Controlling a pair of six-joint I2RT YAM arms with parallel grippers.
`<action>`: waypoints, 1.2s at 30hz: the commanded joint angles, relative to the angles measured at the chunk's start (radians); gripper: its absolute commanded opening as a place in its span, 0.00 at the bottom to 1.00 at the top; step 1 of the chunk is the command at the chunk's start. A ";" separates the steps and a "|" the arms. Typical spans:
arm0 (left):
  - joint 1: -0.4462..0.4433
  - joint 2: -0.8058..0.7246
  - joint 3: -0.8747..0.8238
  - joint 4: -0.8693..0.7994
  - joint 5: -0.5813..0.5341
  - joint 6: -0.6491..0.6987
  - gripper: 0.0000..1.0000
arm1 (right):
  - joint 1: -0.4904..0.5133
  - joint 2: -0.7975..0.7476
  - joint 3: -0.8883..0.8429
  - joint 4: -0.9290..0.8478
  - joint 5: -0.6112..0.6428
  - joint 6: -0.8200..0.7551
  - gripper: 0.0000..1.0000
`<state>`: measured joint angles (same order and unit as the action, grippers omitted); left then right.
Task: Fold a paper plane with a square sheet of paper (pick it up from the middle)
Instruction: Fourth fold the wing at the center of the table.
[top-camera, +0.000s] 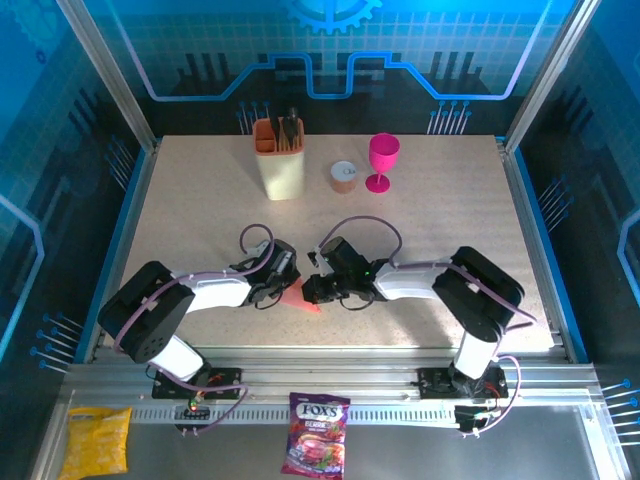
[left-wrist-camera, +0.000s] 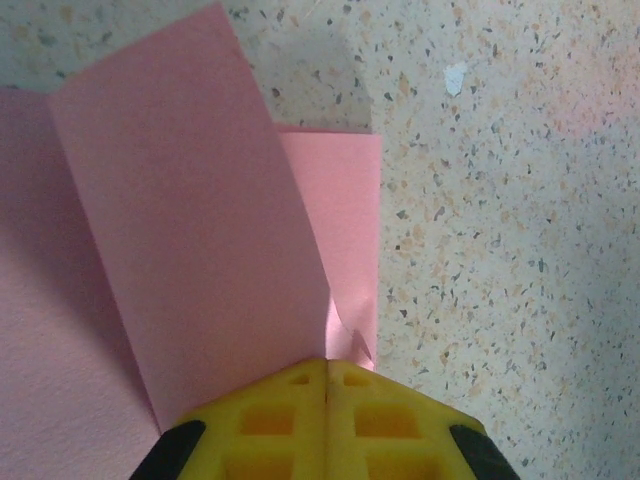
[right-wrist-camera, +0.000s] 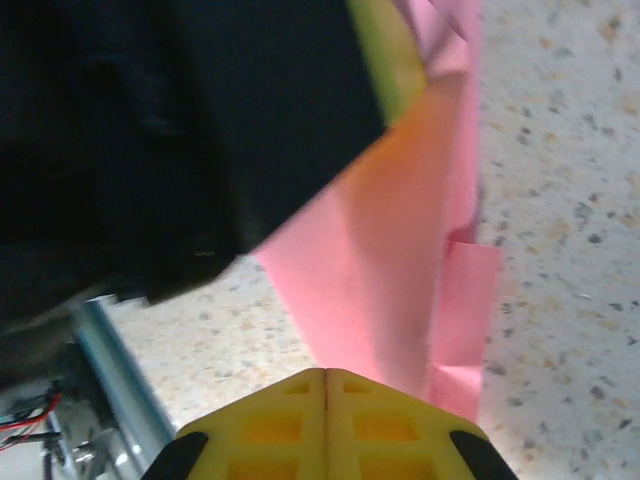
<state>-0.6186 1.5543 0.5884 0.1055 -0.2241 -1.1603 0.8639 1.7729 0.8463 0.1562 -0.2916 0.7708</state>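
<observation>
We have the square sheet of paper (top-camera: 300, 297) between left jaws and right jaws, both clamped on it.

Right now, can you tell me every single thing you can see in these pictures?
square sheet of paper: one, salmon pink, partly folded, on the table between the two grippers
goblet: one, magenta, far side of the table, right of centre
tub: one, cream with an orange insert holding dark utensils, far side, left of the goblet
small round container: one, tan, between the tub and the goblet
sweets bag: one, purple, on the metal ledge in front of the arms
snack bag: one, yellow, left end of that ledge
table: one, speckled beige
left gripper: one, yellow, shut on a raised paper flap
right gripper: one, yellow, shut on the paper
</observation>
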 joint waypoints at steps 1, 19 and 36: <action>-0.007 0.024 -0.023 -0.187 -0.020 -0.018 0.00 | -0.009 0.047 0.006 0.027 -0.007 0.019 0.00; -0.026 -0.185 0.023 -0.150 0.099 0.180 0.00 | -0.030 0.091 -0.108 0.008 0.034 0.020 0.00; -0.098 -0.073 -0.125 0.006 0.045 -0.060 0.00 | -0.032 0.108 -0.102 -0.053 0.055 0.048 0.00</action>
<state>-0.7147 1.4590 0.4931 0.1303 -0.1440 -1.1576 0.8433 1.8275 0.7780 0.2852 -0.3145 0.8089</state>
